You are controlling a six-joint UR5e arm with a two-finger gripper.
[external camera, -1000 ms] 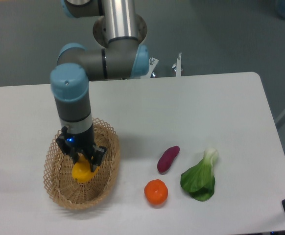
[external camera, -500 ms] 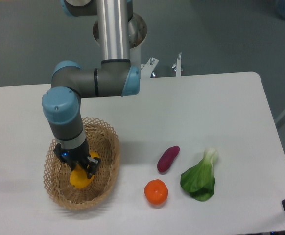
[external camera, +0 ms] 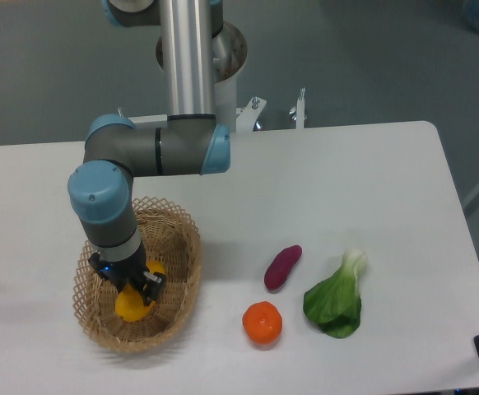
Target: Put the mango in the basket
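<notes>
gripper (external camera: 132,285) clamped on the mango (external camera: 134,302), low inside the basket (external camera: 186,284), on the table (external camera: 346,189)

We see the black two-finger gripper (external camera: 130,284) down inside the oval tan wicker basket (external camera: 183,284), jaws on the yellow-orange oval mango (external camera: 132,304). Round orange fruit (external camera: 262,322), purple sweet potato (external camera: 282,267), leafy green vegetable (external camera: 336,298) on the white table (external camera: 322,181).
</notes>
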